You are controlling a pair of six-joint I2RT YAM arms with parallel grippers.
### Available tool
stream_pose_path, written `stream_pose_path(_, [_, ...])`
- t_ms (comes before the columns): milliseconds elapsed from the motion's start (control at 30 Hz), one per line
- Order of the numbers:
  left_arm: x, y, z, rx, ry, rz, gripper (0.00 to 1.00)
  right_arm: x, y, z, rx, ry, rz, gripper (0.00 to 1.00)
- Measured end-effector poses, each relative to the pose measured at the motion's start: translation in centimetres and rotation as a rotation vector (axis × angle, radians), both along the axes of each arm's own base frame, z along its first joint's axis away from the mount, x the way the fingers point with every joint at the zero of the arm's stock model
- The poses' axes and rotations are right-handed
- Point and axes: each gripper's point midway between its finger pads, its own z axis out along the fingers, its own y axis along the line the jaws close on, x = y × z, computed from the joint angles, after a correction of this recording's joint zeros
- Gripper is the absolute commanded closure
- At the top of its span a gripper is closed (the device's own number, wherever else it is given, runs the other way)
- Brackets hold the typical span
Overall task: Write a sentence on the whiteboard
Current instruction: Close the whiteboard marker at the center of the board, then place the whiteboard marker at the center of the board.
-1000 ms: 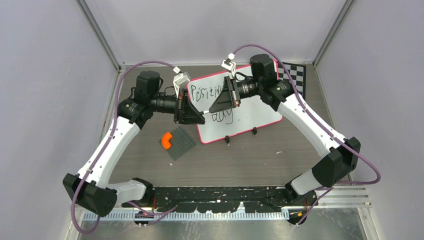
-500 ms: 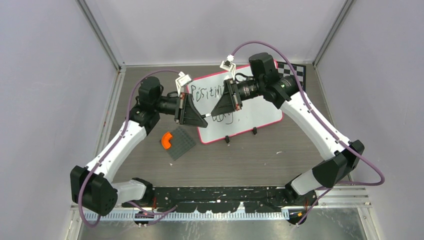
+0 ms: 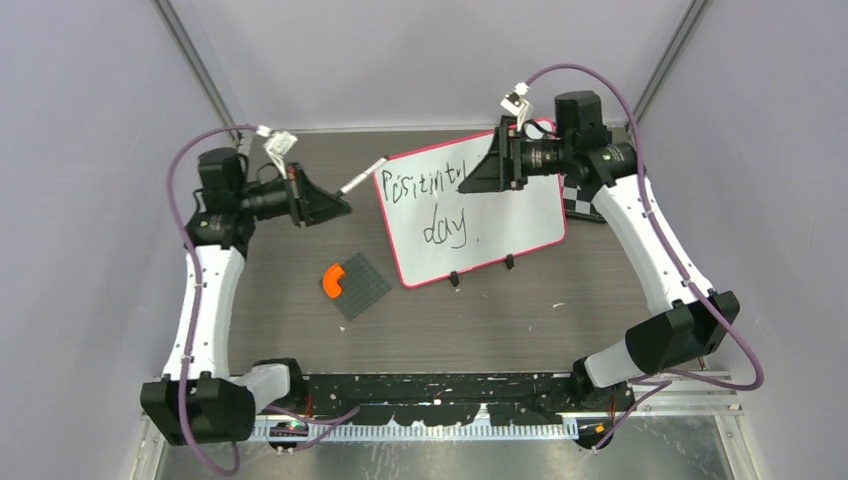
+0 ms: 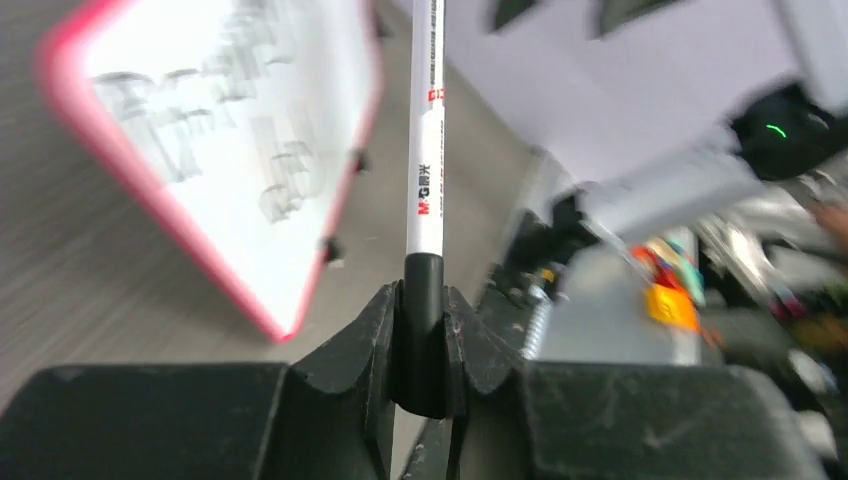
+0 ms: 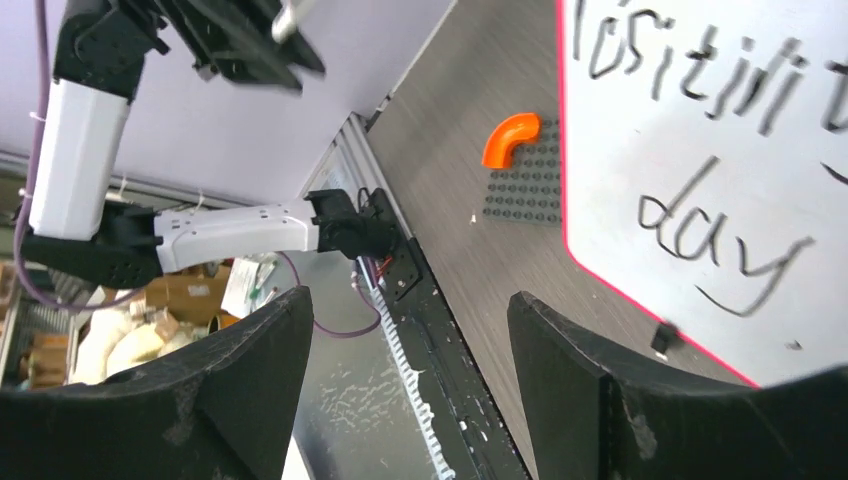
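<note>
Both arms have drawn back from the whiteboard (image 3: 510, 220): left gripper (image 4: 424, 305) pinching the marker (image 4: 424, 150), right gripper (image 5: 410, 310) sprung wide, empty; the sentence (image 3: 420, 185) seemingly finished.

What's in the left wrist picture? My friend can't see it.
The left gripper is shut on a white marker pen with a black end, which points up the picture. Behind it, blurred, is the white pink-rimmed whiteboard with black handwriting.

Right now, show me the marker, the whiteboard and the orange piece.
marker (image 4: 424, 150), left wrist view, on its white barrel.
whiteboard (image 3: 515, 210), top view, on bare white surface.
orange piece (image 3: 333, 281), top view, on its curved body.
</note>
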Motion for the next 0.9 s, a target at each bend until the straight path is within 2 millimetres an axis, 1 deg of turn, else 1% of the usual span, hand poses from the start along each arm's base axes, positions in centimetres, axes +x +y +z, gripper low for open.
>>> stream_pose_path(67, [2.2,3.4,-1.0,0.057,-0.009,0.159,1.0,0.6,-1.4,-0.1,-0.003,-0.005,-0.048,0.24])
stream_pose_path(133, [4.5,7.5,-2.7,0.156,-0.007,0.338,1.0,0.4,-2.3,-0.3,-0.007,-0.002,-0.076,0.24])
stream_pose_path(200, [5.9,11.5,-5.0,0.275,0.006,0.479,1.0,-0.1,-3.0,-0.8,-0.01,0.003,-0.094,0.24])
stream_pose_path(267, [6.5,14.3,-7.1,0.37,0.029,0.564,1.0,-0.5,-3.6,-1.4,-0.016,0.008,-0.106,0.24])
stream_pose_path(333, [6.6,17.2,-9.8,0.477,0.061,0.634,1.0,-0.8,-4.0,-2.2,-0.026,0.012,-0.113,0.24])
stream_pose_path(367, [6.5,18.4,-11.3,0.529,0.083,0.658,1.0,-0.9,-4.2,-2.6,-0.031,0.016,-0.117,0.24])
stream_pose_path(433, [6.0,20.6,-15.0,0.639,0.145,0.684,1.0,-1.1,-4.4,-3.5,-0.044,0.03,-0.121,0.24])
stream_pose_path(467, [5.7,21.3,-16.4,0.673,0.175,0.686,1.0,-1.1,-4.5,-3.7,-0.048,0.031,-0.122,0.24])
stream_pose_path(500, [5.3,22.1,-18.4,0.72,0.215,0.687,1.0,-1.0,-4.6,-4.0,-0.054,0.033,-0.123,0.24])
stream_pose_path(600, [4.1,23.5,-22.6,0.802,0.314,0.672,1.0,-1.0,-4.7,-4.6,-0.065,0.042,-0.127,0.24])
stream_pose_path(667, [3.7,24.2,-24.7,0.846,0.356,0.663,1.0,-1.1,-4.8,-4.9,-0.071,0.047,-0.128,0.24])
stream_pose_path(767, [3.4,25.4,-27.0,0.903,0.388,0.653,0.96,-1.1,-4.9,-5.1,-0.077,0.045,-0.128,0.24])
stream_pose_path(833, [3.3,25.9,-28.1,0.932,0.397,0.641,0.9,-1.1,-4.9,-5.1,-0.079,0.044,-0.129,0.23])
stream_pose_path(900, [3.3,26.1,-28.8,0.949,0.392,0.625,0.85,-1.0,-4.9,-5.2,-0.081,0.044,-0.131,0.23])
